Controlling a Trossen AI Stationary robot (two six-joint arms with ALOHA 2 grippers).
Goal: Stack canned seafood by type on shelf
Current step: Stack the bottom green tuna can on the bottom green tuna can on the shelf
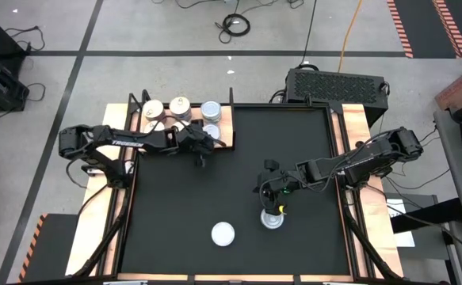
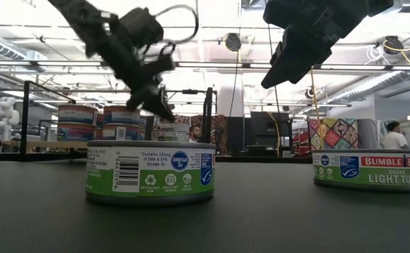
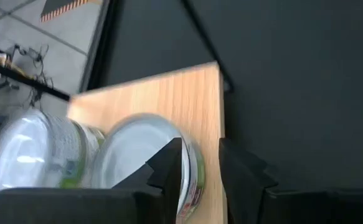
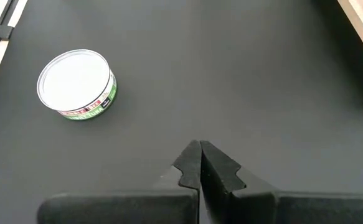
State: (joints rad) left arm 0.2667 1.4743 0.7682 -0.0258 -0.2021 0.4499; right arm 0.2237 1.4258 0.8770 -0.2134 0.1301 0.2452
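Left claw (image 1: 201, 148) at the shelf (image 1: 227, 127), fingers slightly parted astride the rim of a pale-topped tin (image 3: 150, 163), not clamped. Right claw (image 1: 272, 207) shut, empty, directly above a tabletop tin (image 1: 272, 220); white-topped tin (image 1: 223, 233) lies beside. Labels: "BUMBLE BEE", "LIGHT TUNA", "OMEGA 3".

so the high cam looks straight down on the whole worktop (image 1: 238, 182), the low one sits at surface level right up against two cans, and each wrist cam peers past its own fingers; both wrist views share that black top
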